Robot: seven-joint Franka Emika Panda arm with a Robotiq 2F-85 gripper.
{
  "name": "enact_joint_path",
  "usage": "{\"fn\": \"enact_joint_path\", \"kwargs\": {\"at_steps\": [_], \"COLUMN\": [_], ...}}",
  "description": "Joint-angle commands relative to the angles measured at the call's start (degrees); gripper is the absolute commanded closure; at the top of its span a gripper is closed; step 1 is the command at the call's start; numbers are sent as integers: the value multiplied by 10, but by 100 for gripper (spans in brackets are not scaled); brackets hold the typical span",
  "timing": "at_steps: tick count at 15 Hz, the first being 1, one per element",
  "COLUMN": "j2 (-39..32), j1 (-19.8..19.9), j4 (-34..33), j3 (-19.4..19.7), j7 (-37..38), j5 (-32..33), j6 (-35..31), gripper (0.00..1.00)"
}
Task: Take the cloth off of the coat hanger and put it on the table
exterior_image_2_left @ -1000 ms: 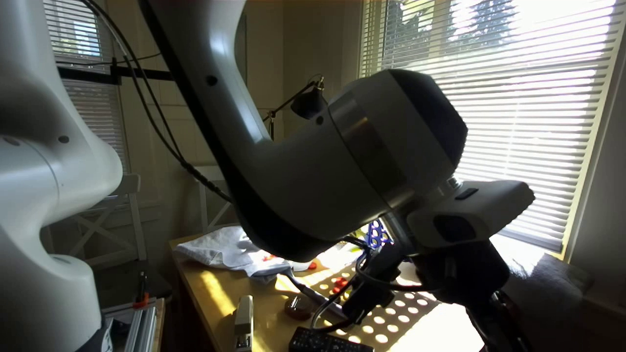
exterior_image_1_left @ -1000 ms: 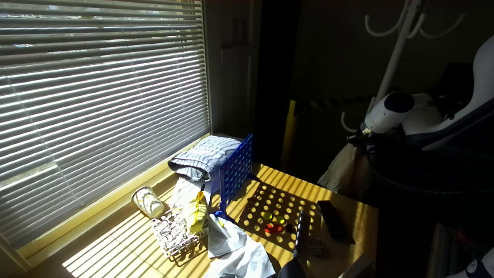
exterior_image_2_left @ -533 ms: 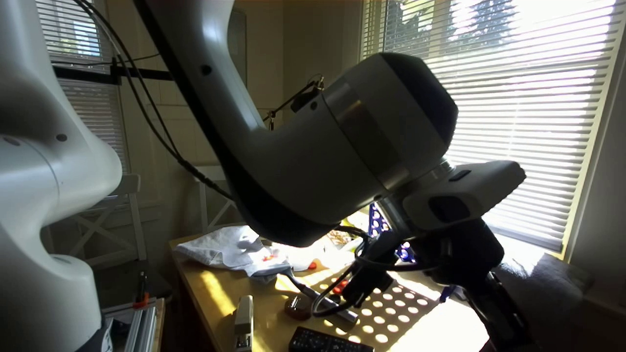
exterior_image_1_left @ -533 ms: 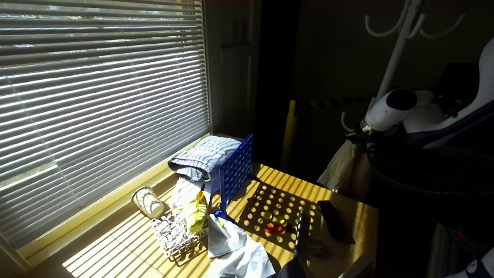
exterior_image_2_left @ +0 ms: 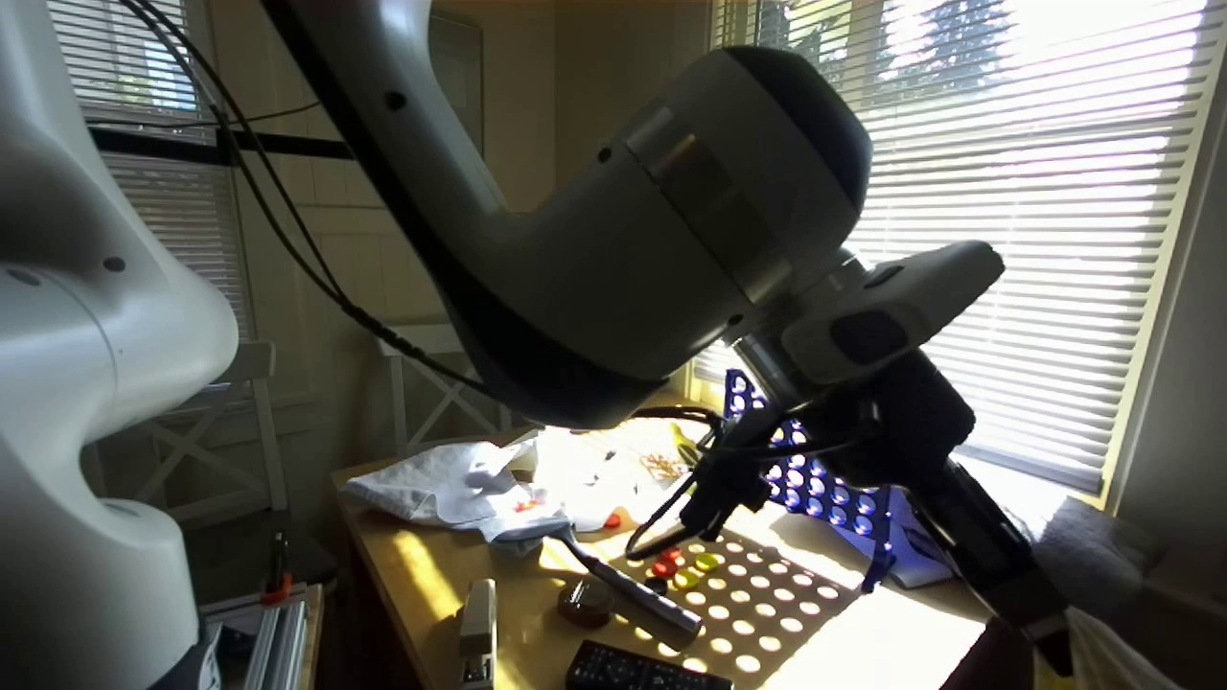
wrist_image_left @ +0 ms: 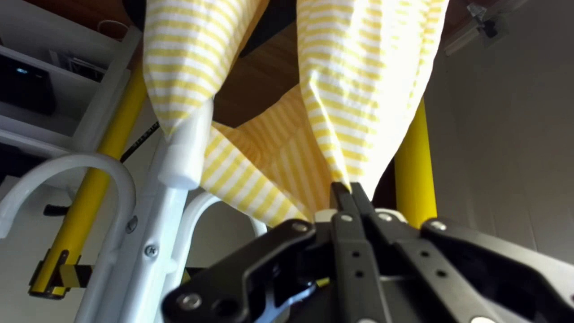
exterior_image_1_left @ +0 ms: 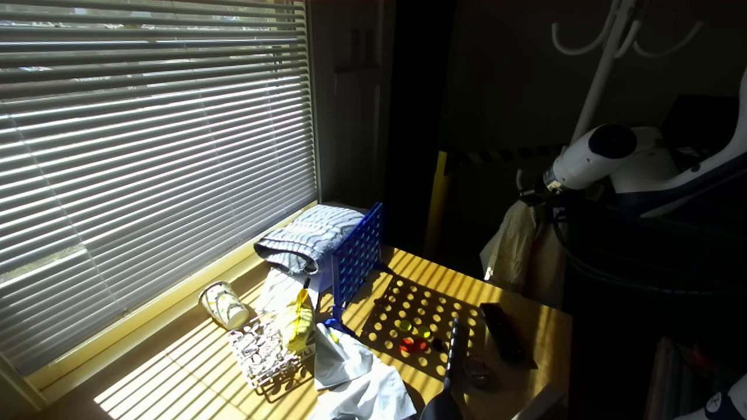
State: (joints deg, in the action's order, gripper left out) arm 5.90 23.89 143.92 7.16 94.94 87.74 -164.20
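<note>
The yellow-and-white striped cloth (wrist_image_left: 358,89) fills the upper wrist view and hangs dim behind the table in an exterior view (exterior_image_1_left: 510,245). My gripper (wrist_image_left: 352,186) is shut on a pinched fold of it. Another part of the cloth still drapes over a white hook tip of the coat rack (wrist_image_left: 148,251), left of my fingers. The rack's pole and upper hooks also show in an exterior view (exterior_image_1_left: 601,81). In an exterior view my fingertips (exterior_image_2_left: 1050,637) hold a pale piece of cloth at the lower right. The wooden table (exterior_image_1_left: 554,332) stands beside the rack.
On the table are a blue upright game grid (exterior_image_1_left: 357,256), a remote (exterior_image_1_left: 503,335), a black-handled utensil (exterior_image_2_left: 637,599), a stapler (exterior_image_2_left: 477,632), a crumpled pale cloth (exterior_image_1_left: 365,385), a wire basket (exterior_image_1_left: 265,356) and a paper cup (exterior_image_1_left: 224,306). Yellow posts (wrist_image_left: 415,170) stand near the rack.
The arm and gripper have risen, shifting slightly back. The held cloth has been lifted with them, and a piece of it has come into an exterior view at the fingertips.
</note>
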Motion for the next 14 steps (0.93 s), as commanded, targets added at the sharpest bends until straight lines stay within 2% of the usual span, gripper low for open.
{"fn": "enact_joint_path", "kwargs": {"at_steps": [1,9,14], "j2": [55,93,109], "j1": [-5,-8,-21], "j4": [20,17,21], "j3": [-8,-18,-22], "j7": [-16,-59,-111], "j5": [3,-13,-45], "j6": [8,2,-15], "gripper": [100,100,100]}}
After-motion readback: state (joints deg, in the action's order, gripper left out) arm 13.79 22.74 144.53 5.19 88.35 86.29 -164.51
